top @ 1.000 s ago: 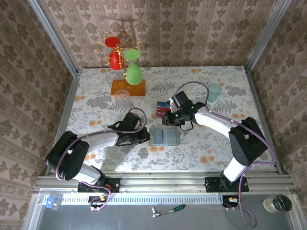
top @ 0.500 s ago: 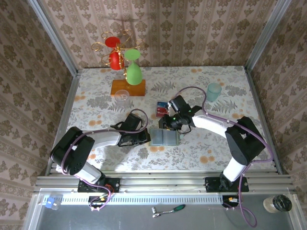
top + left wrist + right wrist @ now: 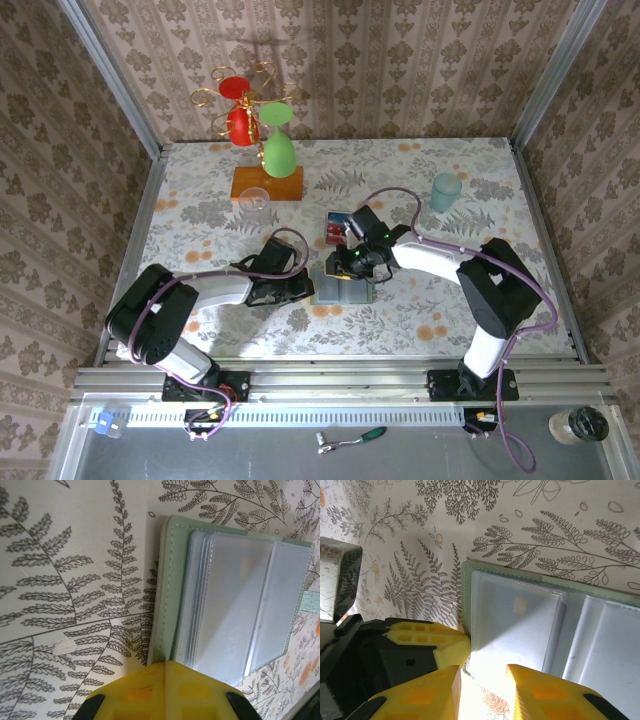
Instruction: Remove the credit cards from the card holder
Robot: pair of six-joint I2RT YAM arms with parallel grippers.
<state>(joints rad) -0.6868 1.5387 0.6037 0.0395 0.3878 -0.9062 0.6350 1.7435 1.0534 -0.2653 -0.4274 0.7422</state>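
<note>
Slippage risk here: the left fingers [image 3: 165,687], pressed together, barely pin the card holder [image 3: 167,580] by its edge. Those right fingers [image 3: 545,695], slightly apart, could snag a sleeve [image 3: 515,625].

From above, the card holder [image 3: 346,292] is partly covered by the right gripper [image 3: 340,267], and the credit cards [image 3: 334,230] are too small to be counted. In the right wrist view, the card holder is cut off by the picture's edge.

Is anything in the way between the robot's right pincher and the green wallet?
Nothing visible. The right gripper hangs just over the card holder, jaws a little apart. The left gripper sits beside it at the holder's edge, not in between.
</note>
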